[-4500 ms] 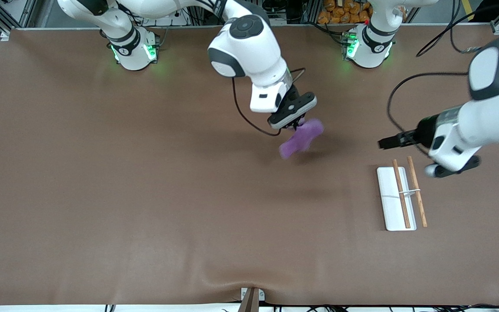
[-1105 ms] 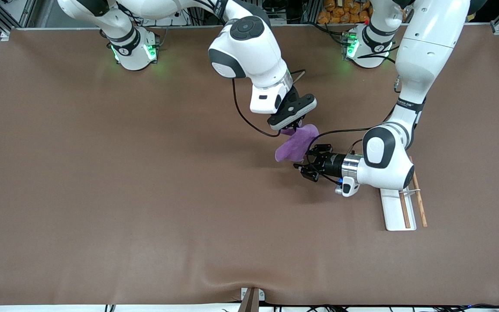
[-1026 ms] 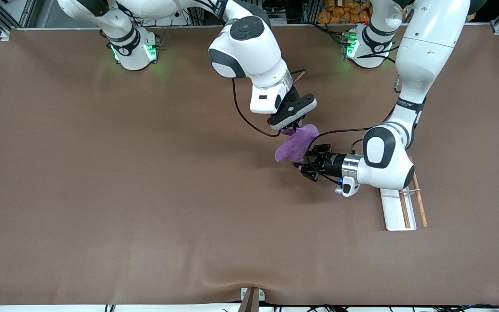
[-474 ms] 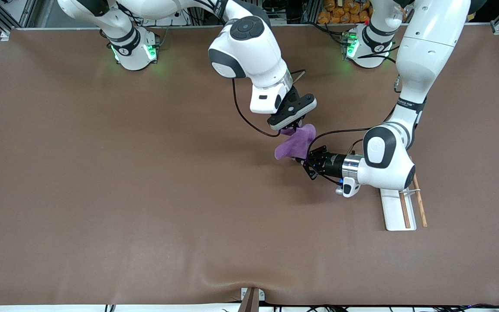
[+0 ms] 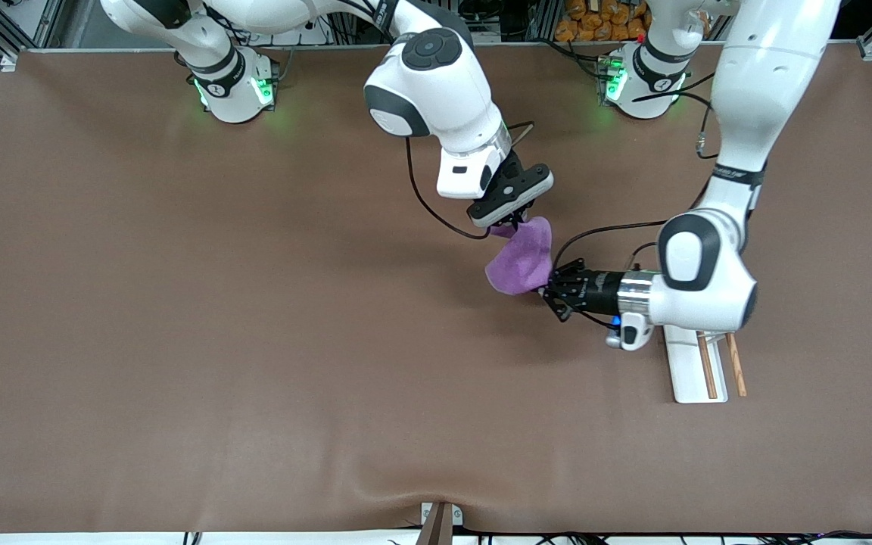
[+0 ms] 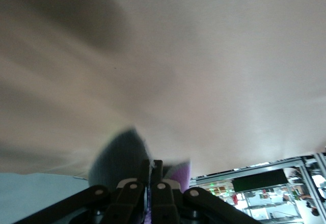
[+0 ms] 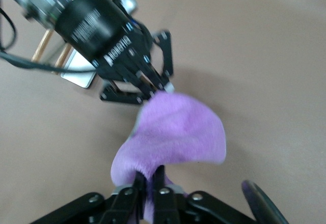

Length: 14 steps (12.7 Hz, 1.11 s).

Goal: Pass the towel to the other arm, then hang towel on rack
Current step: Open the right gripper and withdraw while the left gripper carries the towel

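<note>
The purple towel (image 5: 521, 261) hangs in the air over the middle of the table, held at two ends. My right gripper (image 5: 513, 221) pinches its upper corner, and in the right wrist view the cloth (image 7: 178, 132) is bunched between the two fingers. My left gripper (image 5: 549, 286) reaches in sideways and is shut on the lower corner; the right wrist view shows it (image 7: 155, 89) at the cloth's edge. A strip of purple towel (image 6: 181, 172) shows beside the closed left fingers (image 6: 158, 169). The rack (image 5: 686, 371) lies flat toward the left arm's end, partly under the left wrist.
Brown table mat (image 5: 254, 341) with both arm bases (image 5: 235, 87) (image 5: 644, 83) along its edge farthest from the front camera. A black cable (image 5: 425, 204) loops under the right wrist. A small bracket (image 5: 440, 522) sits at the nearest table edge.
The left gripper closed on the towel's lower corner, then drew a little toward the left arm's end. The lower part of the towel swung that way. The right arm stayed in place.
</note>
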### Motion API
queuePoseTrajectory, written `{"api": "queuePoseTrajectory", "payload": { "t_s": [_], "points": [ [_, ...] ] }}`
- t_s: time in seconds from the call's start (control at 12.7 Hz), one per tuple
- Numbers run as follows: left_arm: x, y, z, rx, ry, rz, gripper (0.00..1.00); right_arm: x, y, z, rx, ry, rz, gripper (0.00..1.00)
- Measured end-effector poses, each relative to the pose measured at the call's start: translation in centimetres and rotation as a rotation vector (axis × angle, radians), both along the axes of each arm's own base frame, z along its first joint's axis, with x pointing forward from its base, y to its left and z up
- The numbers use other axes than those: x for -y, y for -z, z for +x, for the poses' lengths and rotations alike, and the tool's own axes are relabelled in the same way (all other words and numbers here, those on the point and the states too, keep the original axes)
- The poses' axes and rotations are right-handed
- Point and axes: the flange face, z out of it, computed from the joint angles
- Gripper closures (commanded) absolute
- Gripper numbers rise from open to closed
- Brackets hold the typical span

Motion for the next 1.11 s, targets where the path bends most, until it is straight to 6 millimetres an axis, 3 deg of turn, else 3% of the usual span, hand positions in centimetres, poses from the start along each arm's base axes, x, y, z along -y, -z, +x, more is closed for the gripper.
{"api": "queuePoseTrajectory", "payload": {
  "t_s": [0.32,0.79,1.11],
  "points": [
    [-2.7,-6.0,1.1,0.096,0.075,0.067,1.0,0.1,0.0,0.1,0.0,0.002,-0.001,0.0],
    [-9.0,-15.6,2.6,0.182,0.181,0.167,1.0,1.4,-0.2,1.8,0.001,0.032,-0.006,0.0],
    [-12.7,-16.8,3.0,0.259,0.253,0.23,1.0,3.4,-0.8,3.8,-0.004,0.069,-0.018,0.0]
  ]
}}
